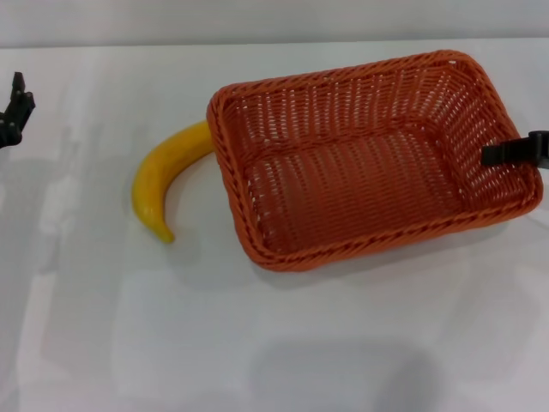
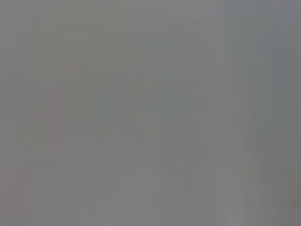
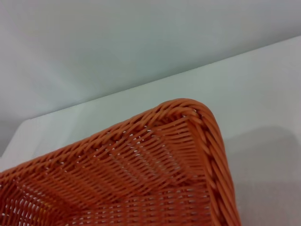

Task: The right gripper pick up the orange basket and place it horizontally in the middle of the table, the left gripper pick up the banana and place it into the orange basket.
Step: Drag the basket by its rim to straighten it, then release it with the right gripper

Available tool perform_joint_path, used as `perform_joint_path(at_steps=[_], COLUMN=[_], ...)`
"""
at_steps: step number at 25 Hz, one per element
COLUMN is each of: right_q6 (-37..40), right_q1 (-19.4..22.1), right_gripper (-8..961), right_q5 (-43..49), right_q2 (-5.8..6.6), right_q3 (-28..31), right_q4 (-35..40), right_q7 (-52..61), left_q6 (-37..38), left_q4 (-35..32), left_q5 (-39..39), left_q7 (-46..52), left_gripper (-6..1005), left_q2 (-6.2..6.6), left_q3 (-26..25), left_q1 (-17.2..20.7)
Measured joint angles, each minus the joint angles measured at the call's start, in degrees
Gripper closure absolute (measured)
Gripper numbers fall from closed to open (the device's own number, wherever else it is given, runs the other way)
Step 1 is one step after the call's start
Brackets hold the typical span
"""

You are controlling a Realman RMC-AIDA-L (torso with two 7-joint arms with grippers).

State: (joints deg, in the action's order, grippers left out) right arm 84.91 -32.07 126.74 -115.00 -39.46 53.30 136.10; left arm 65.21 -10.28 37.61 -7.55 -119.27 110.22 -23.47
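White table (image 1: 103, 343), orange basket (image 1: 369, 154) right rim at right gripper (image 1: 515, 153) fingers, spread unclear, banana (image 1: 163, 184) beside

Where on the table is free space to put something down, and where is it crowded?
The table is bare in front of the orange basket, and between the banana and the left gripper at the left edge. It is crowded where the banana touches the basket's left end, and at its right rim, where the right gripper sits.

The banana (image 1: 163, 184) is partly hidden behind the orange basket (image 1: 369, 163); both grippers are cut off by the head view's edges.
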Motion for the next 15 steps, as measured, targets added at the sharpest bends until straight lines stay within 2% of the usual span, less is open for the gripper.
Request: perform_joint_path(at_steps=[15], right_q6=[1.37], right_q1=[-0.33], right_gripper=[657], right_q5=[-2.96], right_q2=[0.12], right_q3=[-0.17], right_q4=[-0.17], right_q7=[-2.24], left_q6=[-0.07], left_q4=[0.08], left_q5=[0.0], left_q7=[0.0], left_gripper=[138], left_q2=[0.0], left_q3=[0.0], left_q1=[-0.27])
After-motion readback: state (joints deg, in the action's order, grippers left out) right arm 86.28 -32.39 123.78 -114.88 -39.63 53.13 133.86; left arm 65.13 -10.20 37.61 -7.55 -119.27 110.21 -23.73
